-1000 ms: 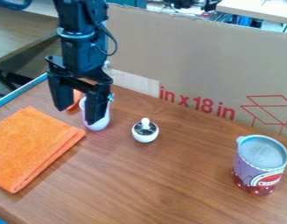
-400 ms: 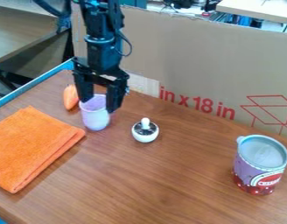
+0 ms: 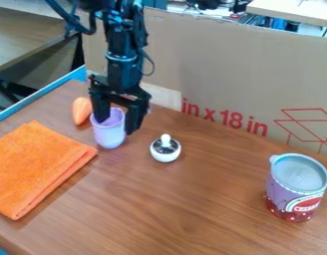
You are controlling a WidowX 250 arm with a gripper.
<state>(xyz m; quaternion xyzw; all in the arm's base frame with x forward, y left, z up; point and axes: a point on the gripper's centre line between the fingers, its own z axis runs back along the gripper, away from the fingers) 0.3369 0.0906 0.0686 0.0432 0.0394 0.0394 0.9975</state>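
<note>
The black gripper (image 3: 115, 125) hangs at the upper left of the camera view, over a light purple cup (image 3: 109, 134) that stands upright on the table. Its fingers are open and apart; the left one overlaps the cup's mouth, the right one is at the cup's right side. Whether either finger touches the cup, I cannot tell. Right of the cup sits a small white round object with a knob on top (image 3: 165, 151). An orange carrot-like object (image 3: 81, 110) lies just behind and left of the cup.
A folded orange cloth (image 3: 37, 168) lies on the wooden table (image 3: 173, 214) at the left. At the right stands a lidded can (image 3: 296, 188) with a purple and red side. A cardboard wall (image 3: 213, 64) runs along the back.
The gripper has moved right and back, first uncovering the cup and the orange object, and has most recently come lower beside the cup. The objects on the table have stayed put.
</note>
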